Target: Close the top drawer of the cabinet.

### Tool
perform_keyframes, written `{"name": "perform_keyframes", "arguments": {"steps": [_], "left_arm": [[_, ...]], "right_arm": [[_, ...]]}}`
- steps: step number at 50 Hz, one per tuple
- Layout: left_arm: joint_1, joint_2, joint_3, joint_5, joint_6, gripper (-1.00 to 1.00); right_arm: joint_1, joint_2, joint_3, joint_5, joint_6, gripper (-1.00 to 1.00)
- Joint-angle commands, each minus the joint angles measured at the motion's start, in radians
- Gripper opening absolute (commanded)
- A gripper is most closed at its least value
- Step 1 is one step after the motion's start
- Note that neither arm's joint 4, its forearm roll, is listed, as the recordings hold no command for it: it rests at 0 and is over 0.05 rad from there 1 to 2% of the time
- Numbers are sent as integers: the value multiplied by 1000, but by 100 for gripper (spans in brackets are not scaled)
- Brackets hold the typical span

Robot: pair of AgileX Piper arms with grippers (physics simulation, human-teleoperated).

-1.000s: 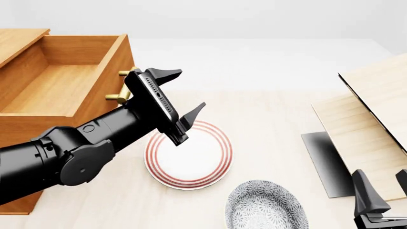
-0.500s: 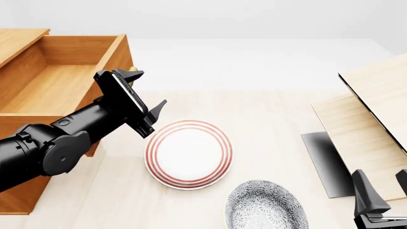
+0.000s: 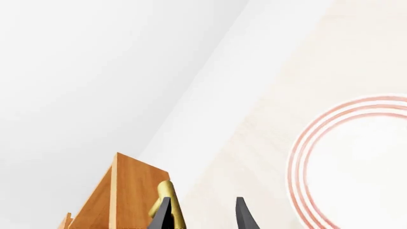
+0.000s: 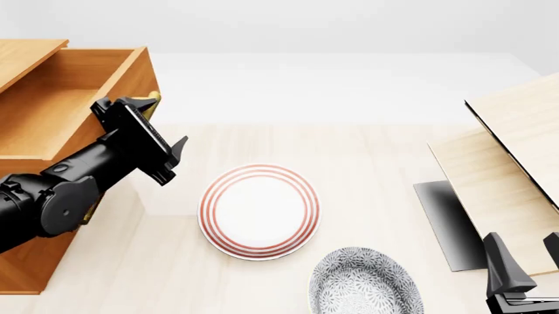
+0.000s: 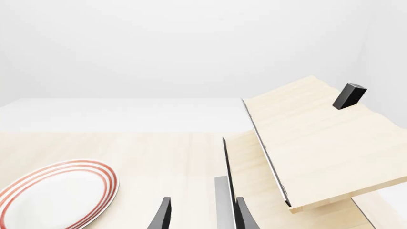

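Observation:
The orange-brown cabinet [image 4: 25, 261] stands at the far left. Its top drawer [image 4: 61, 114] is still pulled out and shows its empty inside. My left gripper [image 4: 163, 121] is open and pressed against the drawer's front panel, one fingertip beside the brass handle [image 4: 154, 98]. In the left wrist view the handle [image 3: 167, 198] lies right beside one fingertip of the left gripper [image 3: 203, 217], against the front panel [image 3: 130, 191]. My right gripper [image 4: 527, 261] is open and empty at the near right edge; it also shows in the right wrist view [image 5: 202, 217].
A red-ringed white plate [image 4: 258, 210] lies mid-table, right of the drawer. A grey patterned plate [image 4: 365, 282] lies nearer the front. Pale slanted wooden furniture [image 4: 511, 163] with a black edge stands at the right on a dark base [image 4: 446, 222].
My left gripper has moved left against the drawer front, and the drawer has slid partway into the cabinet. The right arm has not moved.

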Motion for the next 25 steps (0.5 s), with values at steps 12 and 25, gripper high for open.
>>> {"name": "perform_keyframes", "arguments": {"steps": [12,25], "left_arm": [[192,-20,79,-41,47,100],[299,11,103,-110,77,100]], "right_arm": [[0,0,0,0,0,100],[0,0,0,0,0,100]]}}
